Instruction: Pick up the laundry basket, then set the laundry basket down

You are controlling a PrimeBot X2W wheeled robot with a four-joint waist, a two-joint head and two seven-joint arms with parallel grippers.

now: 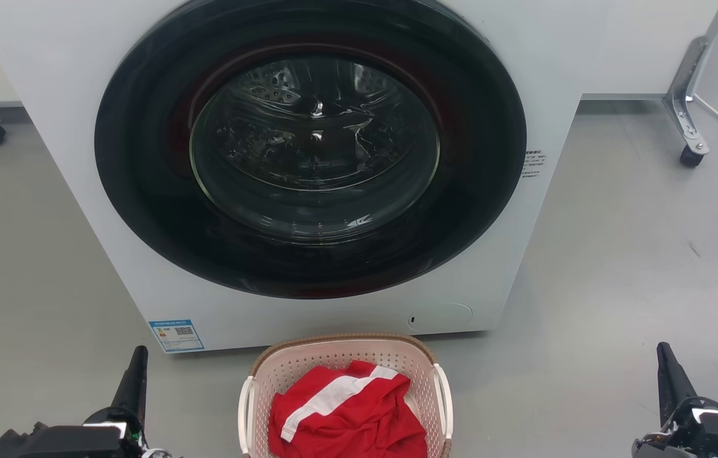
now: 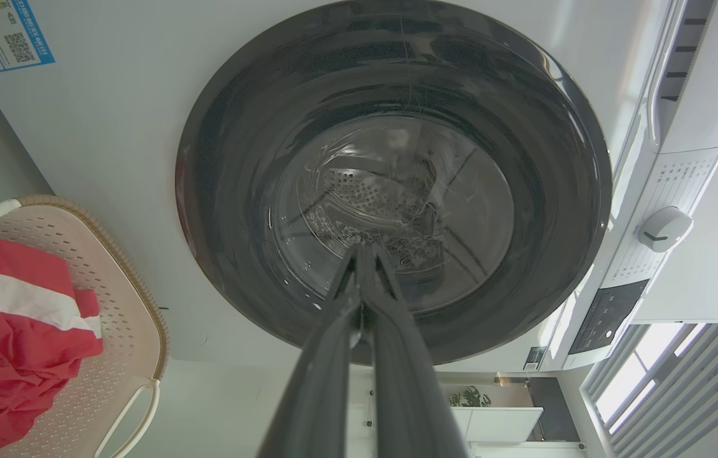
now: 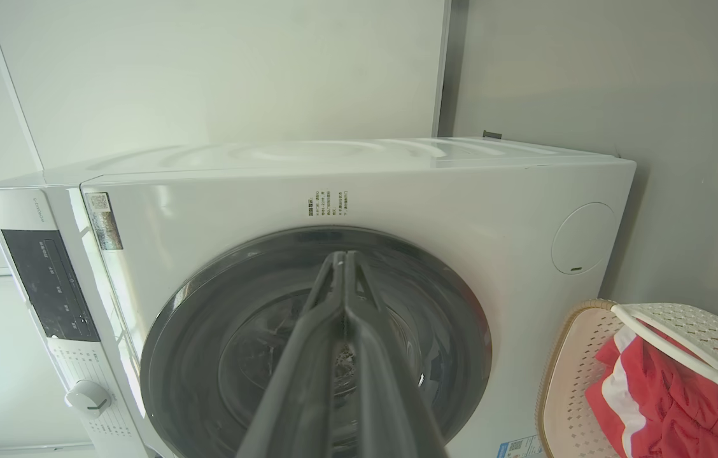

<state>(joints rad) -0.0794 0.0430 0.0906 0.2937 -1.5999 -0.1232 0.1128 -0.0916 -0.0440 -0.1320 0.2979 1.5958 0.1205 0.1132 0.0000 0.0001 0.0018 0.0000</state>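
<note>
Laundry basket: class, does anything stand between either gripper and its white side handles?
Nothing visible does. In the head view, bare grey floor lies between the left gripper and the laundry basket, and likewise for the right gripper. The washing machine stands behind the basket, out of both paths.

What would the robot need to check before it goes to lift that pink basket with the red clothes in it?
1. Basket between the arms: ok. The laundry basket stands on the floor between both grippers, in front of the washing machine.
2. Handles free: ok. The left handle and right handle are uncovered.
3. Fingers open to grasp: not ok. The left gripper and right gripper are shut.
4. Grippers at the handles: not ok. Both are well apart from the basket.
5. Load contained: ok. The red garment lies inside the walls.
6. Weight manageable: cannot tell.
</note>
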